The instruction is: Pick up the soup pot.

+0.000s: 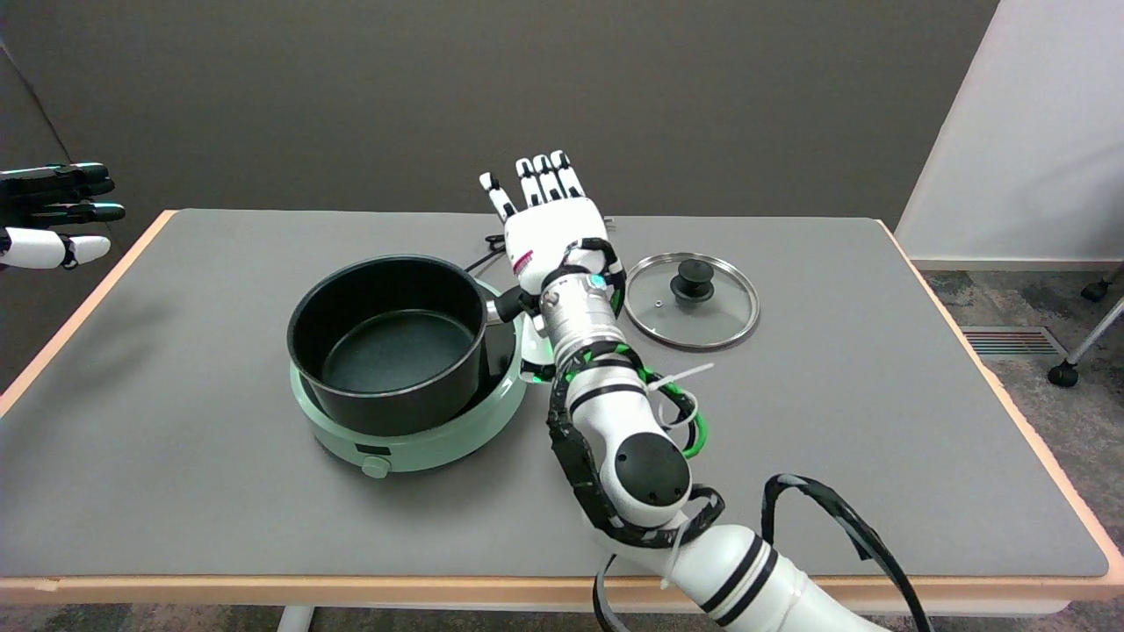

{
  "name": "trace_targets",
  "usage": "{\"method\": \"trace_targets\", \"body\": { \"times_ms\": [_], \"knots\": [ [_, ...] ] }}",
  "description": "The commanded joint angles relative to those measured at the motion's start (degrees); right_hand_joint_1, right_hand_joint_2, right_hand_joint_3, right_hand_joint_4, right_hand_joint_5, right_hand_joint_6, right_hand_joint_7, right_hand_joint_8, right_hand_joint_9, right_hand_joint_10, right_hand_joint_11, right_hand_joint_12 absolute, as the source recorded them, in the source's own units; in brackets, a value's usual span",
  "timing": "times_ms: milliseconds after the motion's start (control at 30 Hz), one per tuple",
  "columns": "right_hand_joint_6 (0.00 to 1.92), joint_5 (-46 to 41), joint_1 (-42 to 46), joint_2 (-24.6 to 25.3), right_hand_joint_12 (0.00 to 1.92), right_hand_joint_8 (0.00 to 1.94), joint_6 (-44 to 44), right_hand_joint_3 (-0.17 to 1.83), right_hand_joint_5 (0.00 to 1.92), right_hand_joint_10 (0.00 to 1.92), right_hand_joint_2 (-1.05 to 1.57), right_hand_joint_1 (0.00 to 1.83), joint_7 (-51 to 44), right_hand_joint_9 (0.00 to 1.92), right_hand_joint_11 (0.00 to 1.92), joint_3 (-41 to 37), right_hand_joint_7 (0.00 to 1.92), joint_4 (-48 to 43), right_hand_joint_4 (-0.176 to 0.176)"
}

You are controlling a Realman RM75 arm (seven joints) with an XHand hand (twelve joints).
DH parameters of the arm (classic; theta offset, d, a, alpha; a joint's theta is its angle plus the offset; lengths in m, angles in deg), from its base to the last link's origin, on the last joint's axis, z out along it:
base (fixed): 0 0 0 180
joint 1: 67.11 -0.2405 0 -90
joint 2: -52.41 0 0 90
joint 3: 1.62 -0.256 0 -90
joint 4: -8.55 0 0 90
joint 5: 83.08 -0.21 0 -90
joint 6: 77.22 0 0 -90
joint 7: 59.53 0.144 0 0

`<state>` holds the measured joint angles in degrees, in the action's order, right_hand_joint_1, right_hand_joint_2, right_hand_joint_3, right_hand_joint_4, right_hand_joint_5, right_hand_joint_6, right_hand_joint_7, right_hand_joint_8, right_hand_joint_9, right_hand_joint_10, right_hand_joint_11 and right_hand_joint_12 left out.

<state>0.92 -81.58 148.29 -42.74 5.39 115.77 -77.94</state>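
- One soup pot [388, 338], black and uncovered, sits on one green hot plate [413, 439].
- One glass lid [692, 300] lies flat to its right.
- One right hand [546, 230] hovers over the pot's handle, fingers straight, slightly apart, holding nothing.

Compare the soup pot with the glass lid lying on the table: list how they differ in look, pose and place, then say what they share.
The soup pot is black, deep and opaque; the glass lid is clear, shallow and steel-rimmed. The soup pot sits on the green hot plate; the glass lid lies flat on the grey table. The soup pot has a side handle by the right hand; the glass lid has a black top knob. Both are round.
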Motion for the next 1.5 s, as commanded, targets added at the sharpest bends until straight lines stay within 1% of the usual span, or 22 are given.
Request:
{"method": "trace_targets", "body": {
  "times_ms": [33, 233, 367, 467, 700, 900, 1500],
  "knots": [
    [0.01, -5.6, 2.7, -0.1, 0.01, 0.01, 6.5, 1.52, 0.01, 0.01, -0.9, 1.18, -3.7, 0.01, 0.01, 3.4, 0.01, -3.2, 0.176],
    [0.01, -9.1, 1.1, -0.8, 0.01, 0.01, 5.5, 1.52, 0.01, 0.01, -0.89, 1.17, -3.7, 0.01, 0.01, 3.4, 0.01, -3.3, 0.176],
    [0.0, -10.9, 0.2, -1.2, 0.0, 0.0, 4.8, 1.31, 0.0, 0.0, -0.84, 1.14, -3.7, 0.0, 0.0, 3.2, 0.0, -3.3, 0.176],
    [0.0, -12.0, -0.5, -1.7, 0.0, 0.0, 4.2, 1.24, 0.0, 0.0, -0.83, 1.14, -4.0, 0.0, 0.0, 2.9, 0.0, -3.0, 0.176],
    [0.0, -16.0, -1.7, -2.7, 0.0, 0.0, 4.1, 1.19, 0.0, 0.0, -0.82, 1.14, -6.3, 0.0, 0.0, 2.6, 0.0, -2.9, 0.176],
    [0.0, -19.2, -2.1, -3.9, 0.0, 0.0, 4.7, 1.17, 0.0, 0.0, -0.81, 1.14, -6.4, 0.0, 0.0, 1.8, 0.0, -2.4, 0.176],
    [0.0, -21.8, -2.7, -4.4, 0.0, 0.0, 4.7, 1.13, 0.0, 0.0, -0.81, 1.13, -9.0, 0.0, 0.0, 0.9, 0.0, -1.6, 0.176]
  ]
}}
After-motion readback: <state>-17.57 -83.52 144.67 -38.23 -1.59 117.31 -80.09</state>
